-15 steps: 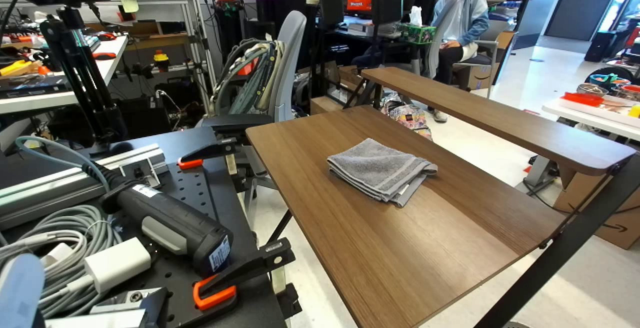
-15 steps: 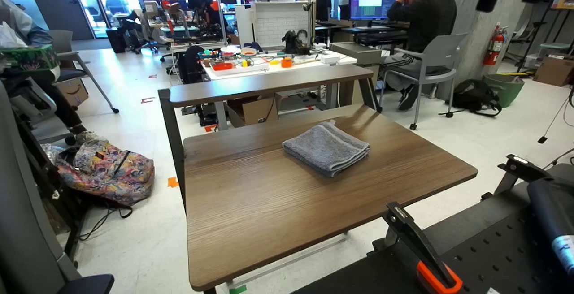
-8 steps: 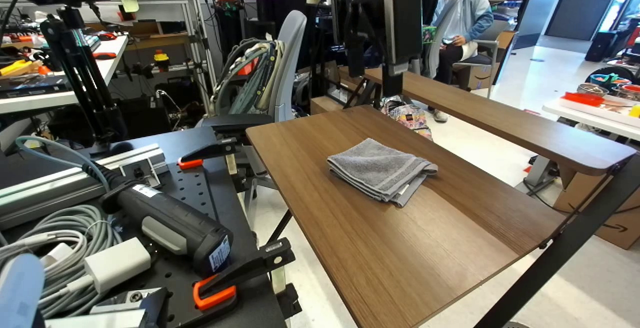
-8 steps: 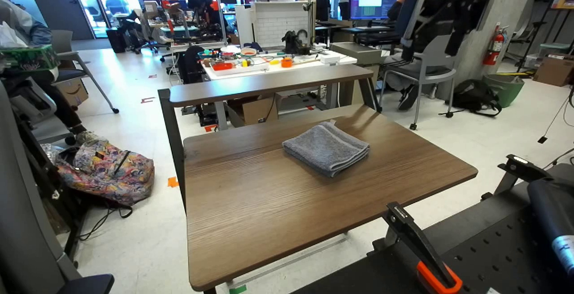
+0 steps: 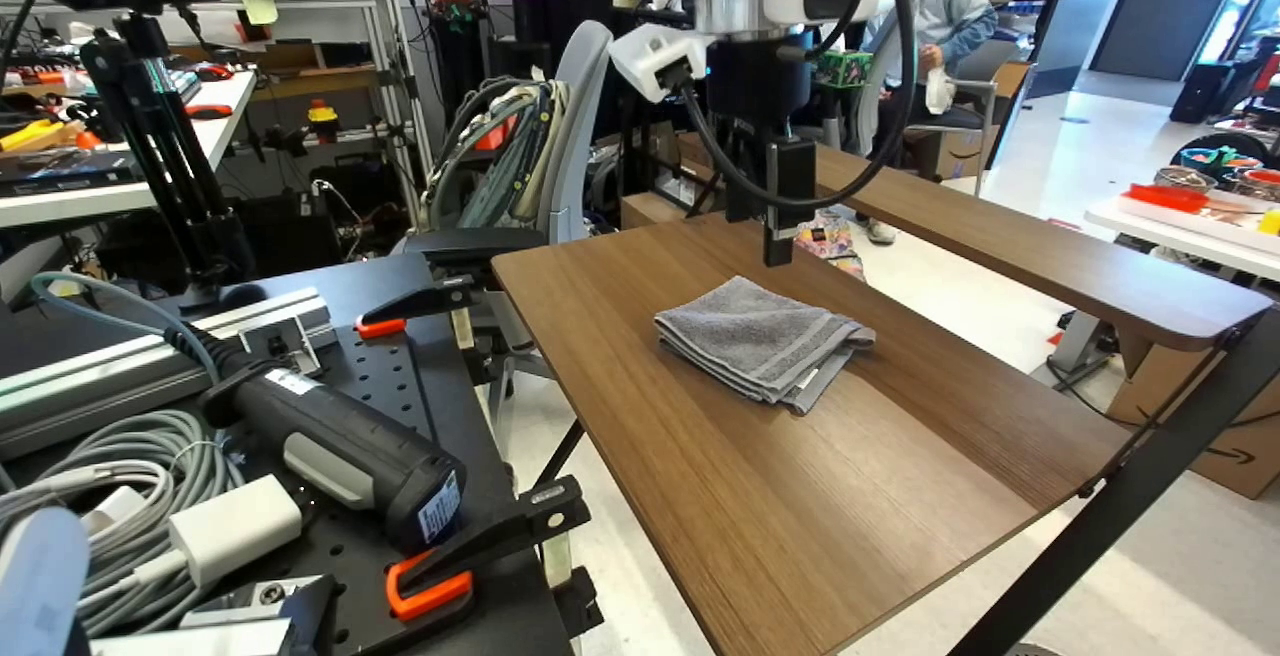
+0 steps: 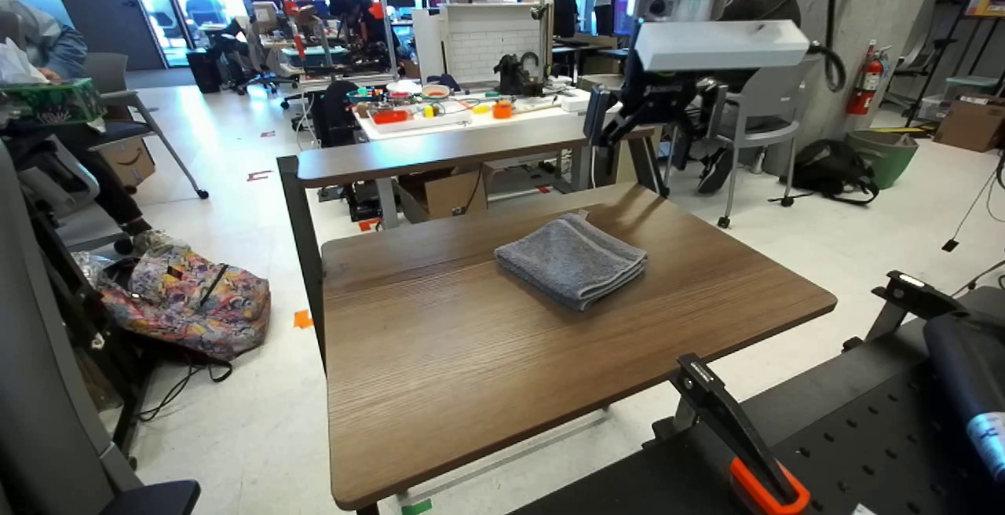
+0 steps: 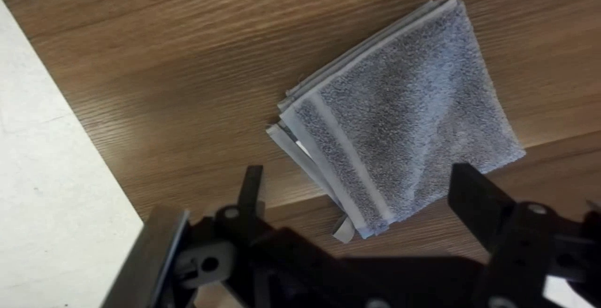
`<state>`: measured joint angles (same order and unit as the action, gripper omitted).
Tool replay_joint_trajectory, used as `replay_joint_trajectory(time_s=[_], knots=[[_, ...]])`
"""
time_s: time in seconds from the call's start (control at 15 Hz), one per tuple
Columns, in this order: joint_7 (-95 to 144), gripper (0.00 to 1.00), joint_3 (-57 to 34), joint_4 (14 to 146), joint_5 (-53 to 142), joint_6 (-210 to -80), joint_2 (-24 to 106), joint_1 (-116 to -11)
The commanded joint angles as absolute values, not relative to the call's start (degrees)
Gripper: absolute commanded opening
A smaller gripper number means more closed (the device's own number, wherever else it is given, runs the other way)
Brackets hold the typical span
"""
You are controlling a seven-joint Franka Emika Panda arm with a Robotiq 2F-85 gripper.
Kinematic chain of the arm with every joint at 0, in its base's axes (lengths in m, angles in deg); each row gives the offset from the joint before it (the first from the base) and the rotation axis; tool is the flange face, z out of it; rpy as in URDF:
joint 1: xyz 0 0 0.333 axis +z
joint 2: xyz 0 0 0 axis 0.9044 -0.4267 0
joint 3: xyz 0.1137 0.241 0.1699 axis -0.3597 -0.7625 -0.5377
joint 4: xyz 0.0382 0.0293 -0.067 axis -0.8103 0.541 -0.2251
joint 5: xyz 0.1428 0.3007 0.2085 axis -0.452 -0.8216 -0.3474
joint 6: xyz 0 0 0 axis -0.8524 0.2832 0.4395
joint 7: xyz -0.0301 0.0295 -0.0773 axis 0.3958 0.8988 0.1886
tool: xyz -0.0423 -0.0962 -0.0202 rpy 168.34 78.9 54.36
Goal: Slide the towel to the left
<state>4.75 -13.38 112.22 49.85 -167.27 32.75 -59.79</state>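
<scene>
A folded grey towel [image 5: 760,336] lies flat on the brown wooden table [image 5: 800,516]. In an exterior view the towel [image 6: 571,257] sits a little right of the tabletop's middle, with bare wood [image 6: 424,366] to its left. My gripper [image 5: 758,236] hangs above the table, fingers down, apart from the towel. It also shows over the table's far right part [image 6: 652,134]. In the wrist view the gripper [image 7: 358,168] has its fingers wide apart with nothing between them. The towel [image 7: 399,111] shows whole below, except a small edge behind the right finger.
A raised wooden shelf [image 5: 960,216] runs along one long side of the table, and it also shows in an exterior view [image 6: 471,152]. A black bench with orange clamps [image 5: 430,586] and a handheld tool [image 5: 340,446] stands alongside. A grey office chair [image 5: 580,126] stands near one table end.
The arm has come into view from the top. The gripper has come down over the table, and in an exterior view it has moved left. The towel has not moved.
</scene>
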Motion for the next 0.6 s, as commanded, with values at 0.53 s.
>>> replay_joint_trajectory(time_s=[0.53], knots=[[-8.38,1.0,-6.38,90.93,47.21,-167.89,11.29,-47.66]])
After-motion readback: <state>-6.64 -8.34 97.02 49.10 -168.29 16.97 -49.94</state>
